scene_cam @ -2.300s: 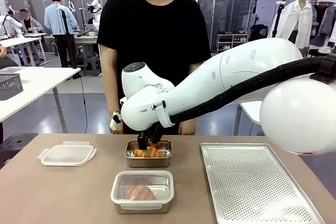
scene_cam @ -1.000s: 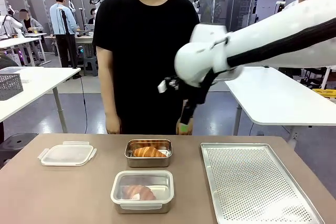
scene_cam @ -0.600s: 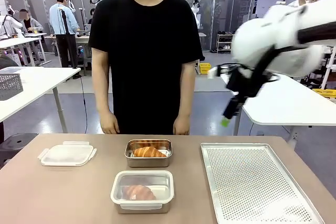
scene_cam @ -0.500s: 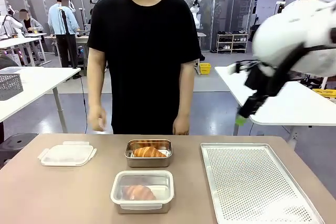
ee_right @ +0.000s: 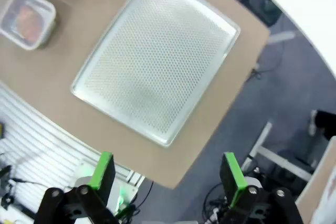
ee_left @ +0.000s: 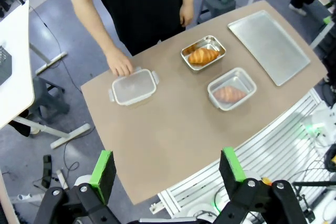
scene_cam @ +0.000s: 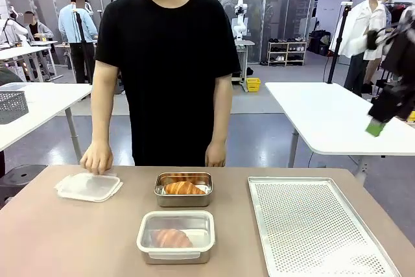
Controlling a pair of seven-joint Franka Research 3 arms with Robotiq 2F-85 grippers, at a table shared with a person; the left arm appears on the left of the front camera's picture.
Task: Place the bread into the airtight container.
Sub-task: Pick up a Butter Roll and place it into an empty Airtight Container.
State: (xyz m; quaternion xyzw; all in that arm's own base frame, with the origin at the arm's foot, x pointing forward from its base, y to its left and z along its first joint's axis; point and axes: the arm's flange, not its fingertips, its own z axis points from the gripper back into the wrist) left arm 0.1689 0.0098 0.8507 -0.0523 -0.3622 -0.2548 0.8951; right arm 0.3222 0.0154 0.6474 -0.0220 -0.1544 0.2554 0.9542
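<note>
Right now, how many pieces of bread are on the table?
2. One croissant lies in the open metal tin near the person; the other sits in the clear-lidded container in front of it. None seems hidden.

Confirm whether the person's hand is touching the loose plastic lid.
Yes, the person's hand rests on the far edge of the lid on the table.

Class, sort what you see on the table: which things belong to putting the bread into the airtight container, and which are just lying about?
Belongs to the job:
croissant in the open steel container
loose lid under the person's hand
lidded container already holding bread

Just lying about:
perforated tray
</note>
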